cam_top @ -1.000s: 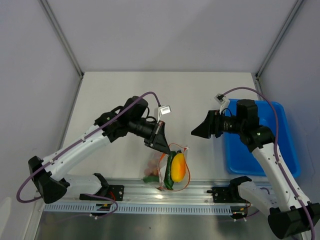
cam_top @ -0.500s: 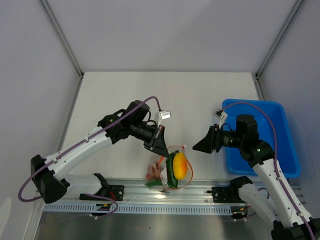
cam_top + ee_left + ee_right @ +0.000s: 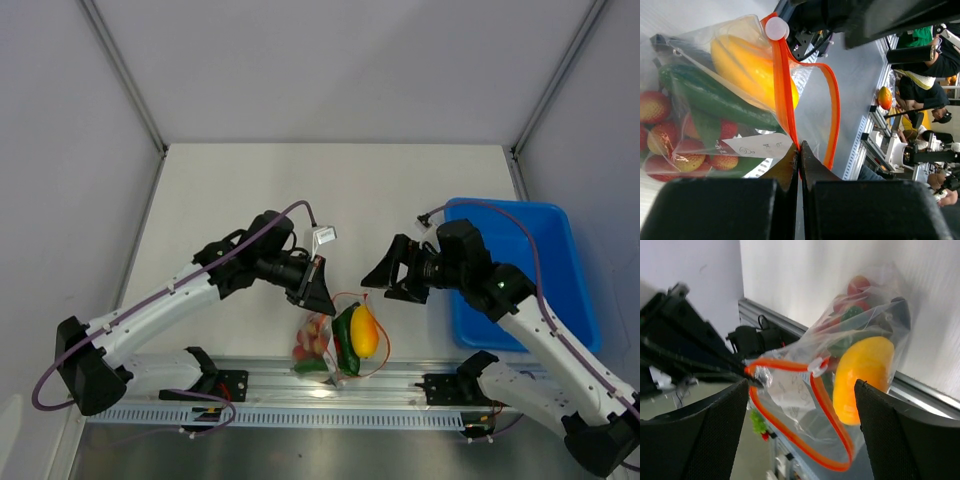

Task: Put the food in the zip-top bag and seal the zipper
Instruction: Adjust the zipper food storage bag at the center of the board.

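**Food bagged, mouth open, left gripper on the zipper**

The zip-top bag [image 3: 335,340] is at the near edge of the table [image 3: 300,190], between the two arms, and its lower end overlaps the metal rail [image 3: 400,385]. Whether it rests on the surface or hangs cannot be told. All the food shows through the clear plastic. The yellow-orange mango [image 3: 363,332] lies beside the long green cucumber [image 3: 345,350], and the lychees are to their left. A white label [image 3: 757,146] also sits in the bag.

The zipper [image 3: 832,417] is unsealed, its orange strip curving out into a wide loop. The white slider tab [image 3: 817,366] sits partway along it.

The left gripper [image 3: 318,292] is clenched on the zipper strip, and in its wrist view the two fingers meet on the orange band.

The right gripper [image 3: 385,280] hovers just right of the bag with its fingers [image 3: 700,440] spread wide, grasping nothing.

The blue bin [image 3: 560,300] stands at the table's right side, behind the right arm.
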`<state>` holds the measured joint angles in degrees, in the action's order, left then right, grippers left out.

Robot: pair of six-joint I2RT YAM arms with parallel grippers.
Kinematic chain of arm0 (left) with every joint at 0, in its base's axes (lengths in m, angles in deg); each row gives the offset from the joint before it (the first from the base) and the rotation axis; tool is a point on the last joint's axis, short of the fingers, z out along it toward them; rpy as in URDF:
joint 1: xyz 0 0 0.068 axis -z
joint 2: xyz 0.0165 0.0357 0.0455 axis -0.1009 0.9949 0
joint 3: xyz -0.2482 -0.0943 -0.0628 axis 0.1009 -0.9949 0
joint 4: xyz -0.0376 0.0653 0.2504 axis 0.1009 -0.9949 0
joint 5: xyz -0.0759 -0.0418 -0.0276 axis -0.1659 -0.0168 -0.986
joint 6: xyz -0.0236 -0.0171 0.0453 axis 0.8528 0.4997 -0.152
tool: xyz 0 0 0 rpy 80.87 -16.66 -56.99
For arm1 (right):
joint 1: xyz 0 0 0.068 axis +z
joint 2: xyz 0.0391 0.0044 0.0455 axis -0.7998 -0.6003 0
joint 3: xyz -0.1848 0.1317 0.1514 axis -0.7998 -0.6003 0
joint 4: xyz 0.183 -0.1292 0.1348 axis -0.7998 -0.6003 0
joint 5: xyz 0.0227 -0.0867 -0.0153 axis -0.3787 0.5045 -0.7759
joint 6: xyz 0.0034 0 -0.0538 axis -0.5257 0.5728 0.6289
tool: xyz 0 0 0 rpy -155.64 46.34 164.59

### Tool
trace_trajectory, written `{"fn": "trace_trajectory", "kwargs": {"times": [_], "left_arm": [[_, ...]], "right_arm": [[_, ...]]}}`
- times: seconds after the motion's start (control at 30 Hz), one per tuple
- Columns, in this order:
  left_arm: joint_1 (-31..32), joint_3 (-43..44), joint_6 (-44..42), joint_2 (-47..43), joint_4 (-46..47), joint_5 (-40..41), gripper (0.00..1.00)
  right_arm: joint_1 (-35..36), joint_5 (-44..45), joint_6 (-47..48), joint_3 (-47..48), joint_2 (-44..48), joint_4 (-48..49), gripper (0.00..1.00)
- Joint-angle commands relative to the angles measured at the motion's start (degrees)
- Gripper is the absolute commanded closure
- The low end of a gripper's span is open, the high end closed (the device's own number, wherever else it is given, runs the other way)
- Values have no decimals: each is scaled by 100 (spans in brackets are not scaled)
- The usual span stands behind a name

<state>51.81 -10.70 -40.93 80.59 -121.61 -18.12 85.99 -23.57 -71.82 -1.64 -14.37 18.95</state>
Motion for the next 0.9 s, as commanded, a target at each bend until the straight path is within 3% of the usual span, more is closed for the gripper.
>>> {"fn": "trace_trajectory", "kwargs": {"times": [0.0, 0.27, 0.33, 0.4, 0.47, 0.8, 0.87], "left_arm": [[-23, 98, -71, -56, 343, 91, 99], [21, 291, -318, -47, 317, 99, 99], [39, 265, -292, -73, 369, 134, 99], [47, 326, -300, -38, 370, 152, 99], [82, 432, -362, 23, 317, 222, 99], [232, 529, -432, 278, 369, 205, 100], [249, 564, -441, 304, 361, 205, 99]], "right_arm": [[506, 1134, -1132, 452, -433, -340, 13], [798, 2409, -2248, 716, -732, -1122, 24], [825, 2480, -2424, 786, -759, -1166, 28], [904, 2541, -2609, 917, -803, -1149, 40], [1000, 2655, -2724, 1006, -864, -1184, 44], [1317, 2638, -3058, 1235, -1374, -1149, 44], [1369, 2665, -3093, 1331, -1470, -1131, 55]]}}
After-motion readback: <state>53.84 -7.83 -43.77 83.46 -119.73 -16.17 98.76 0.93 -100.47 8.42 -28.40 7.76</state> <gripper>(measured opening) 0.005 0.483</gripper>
